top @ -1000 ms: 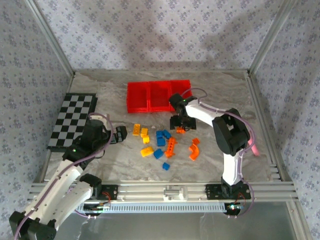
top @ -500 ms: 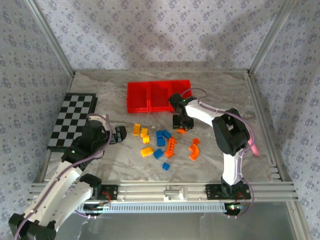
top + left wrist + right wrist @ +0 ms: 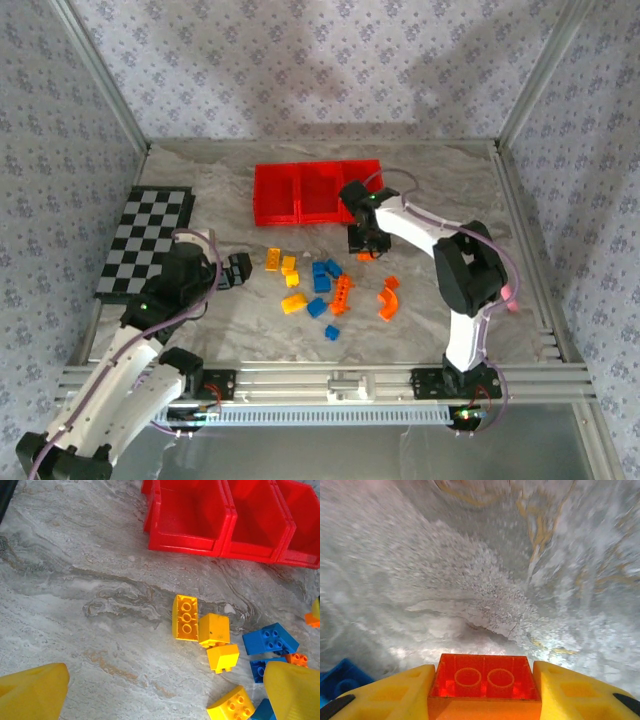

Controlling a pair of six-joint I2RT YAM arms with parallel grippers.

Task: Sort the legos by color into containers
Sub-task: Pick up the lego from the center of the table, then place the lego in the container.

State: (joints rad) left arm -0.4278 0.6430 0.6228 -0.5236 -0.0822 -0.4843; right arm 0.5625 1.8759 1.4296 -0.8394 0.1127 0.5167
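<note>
My right gripper [image 3: 363,243] is just in front of the red containers [image 3: 317,192], low over the table. Its yellow fingers [image 3: 395,692] are shut on an orange lego [image 3: 485,680], whose hollow underside faces the camera. The other legos lie loose mid-table: yellow ones [image 3: 273,259] [image 3: 185,617], blue ones [image 3: 323,275] [image 3: 270,639] and orange ones [image 3: 386,303]. My left gripper [image 3: 238,270] [image 3: 162,700] hovers open to the left of the pile, nothing between its fingers. The three bins [image 3: 192,510] look empty in the left wrist view.
A black-and-white checkered board [image 3: 147,243] lies at the left of the marble table. Metal frame rails run along the table's sides and near edge. A blue brick [image 3: 340,680] sits just left of my right fingers.
My right jaws have closed onto the orange lego, and the gripper has shifted slightly toward the bins. The left arm has barely moved.
</note>
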